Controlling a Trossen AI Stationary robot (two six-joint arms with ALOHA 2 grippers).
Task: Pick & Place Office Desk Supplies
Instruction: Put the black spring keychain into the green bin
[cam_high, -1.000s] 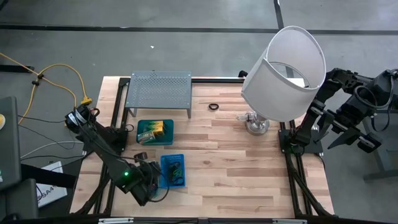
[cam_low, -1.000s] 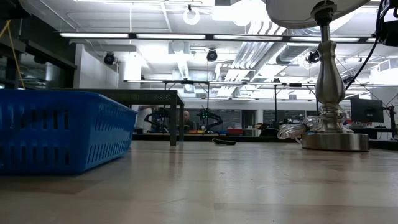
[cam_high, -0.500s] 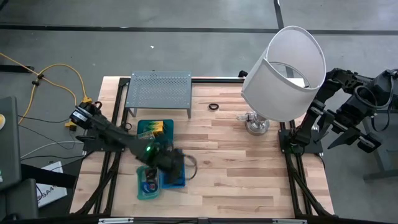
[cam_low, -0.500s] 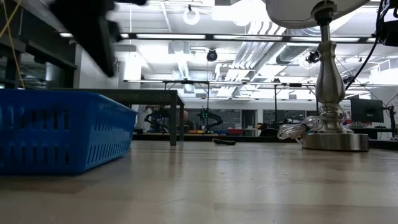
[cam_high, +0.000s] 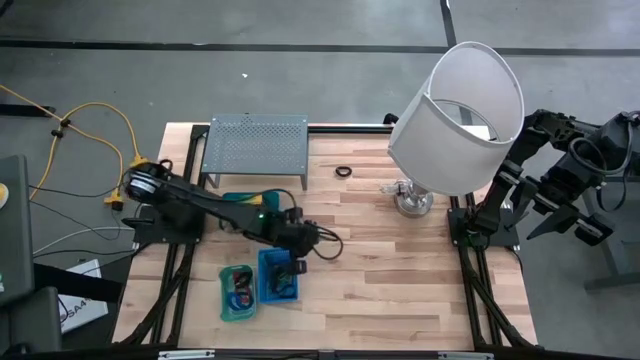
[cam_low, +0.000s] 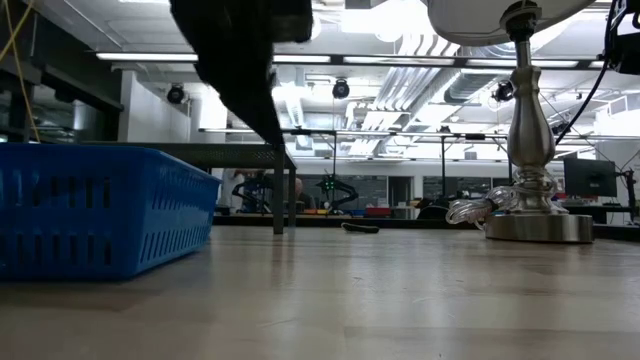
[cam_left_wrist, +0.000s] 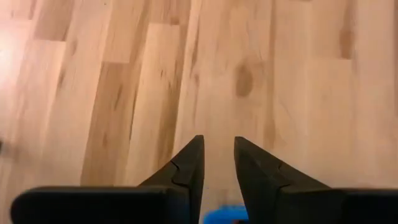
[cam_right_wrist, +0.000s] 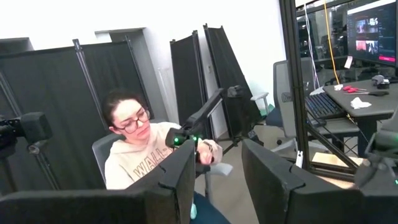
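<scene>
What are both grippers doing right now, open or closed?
Left gripper: open, empty, over bare table.
Right gripper: open, empty, parked off the table.

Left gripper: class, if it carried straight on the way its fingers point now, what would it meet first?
Probably nothing but the bare wooden table. The left gripper, its jaws slightly apart and empty, points across clear boards; depth is hard to judge.

Blue basket (cam_low: 100, 205), lamp base (cam_low: 538, 225), dark arm (cam_low: 245, 60)
</scene>
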